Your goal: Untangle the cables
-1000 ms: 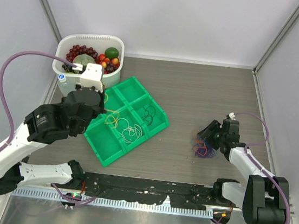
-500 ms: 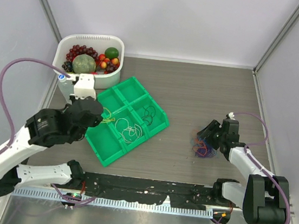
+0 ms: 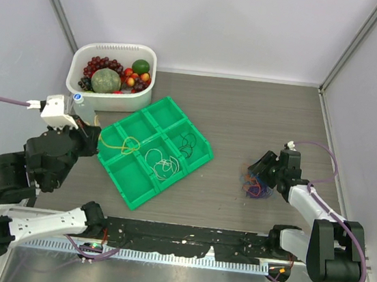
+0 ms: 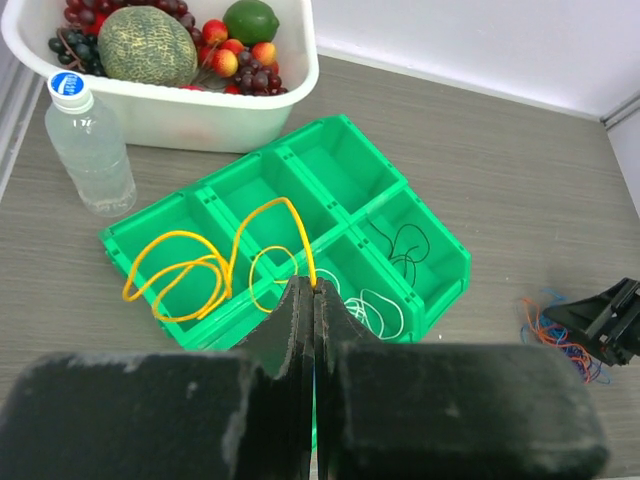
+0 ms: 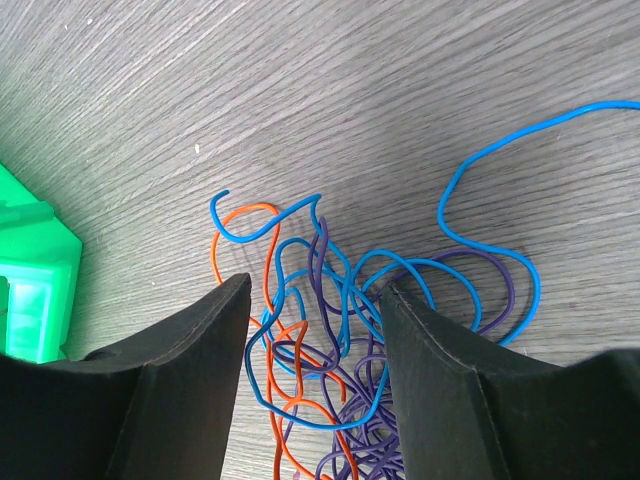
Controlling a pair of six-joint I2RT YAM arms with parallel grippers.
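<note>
Grey wood-grain surface [image 3: 247, 114], carrying all items. Green tray [image 3: 167, 115], six compartments, set at an angle left of centre. White basin [image 3: 110, 104] of fruit at the far left corner, just behind the tray. Left tool [image 4: 314, 300], jaws pressed together and pinching one end of the yellow cable [image 4: 285, 201]. Right tool [image 5: 315, 290], jaws spread wide, one finger on either side of the tangle [image 5: 330, 350]; whether the fingers touch the surface cannot be told. Clear bottle [image 4: 88, 150], blue cap, upright between basin and tray. Yellow cable: one thin wire in several loose loops, trailing from the pinch across the tray's left compartments. Tangle: thin purple, blue and orange wires knotted together, lying on the surface at the right, well apart from the tray. White cables [image 3: 161, 164]: small loops in a near middle compartment. Black cables [image 3: 188, 141]: small loops in the right-hand compartment. Obscured: from above, the right tool covers part of the tangle; its near side runs off the bottom of the right wrist view; the left tool's fingers block the tray's near corner. Change: a second ago the left tool stood over the tray beside the basin; it has since drawn back to the left, pulling the yellow cable out longer. The right tool and tangle are unchanged.
</note>
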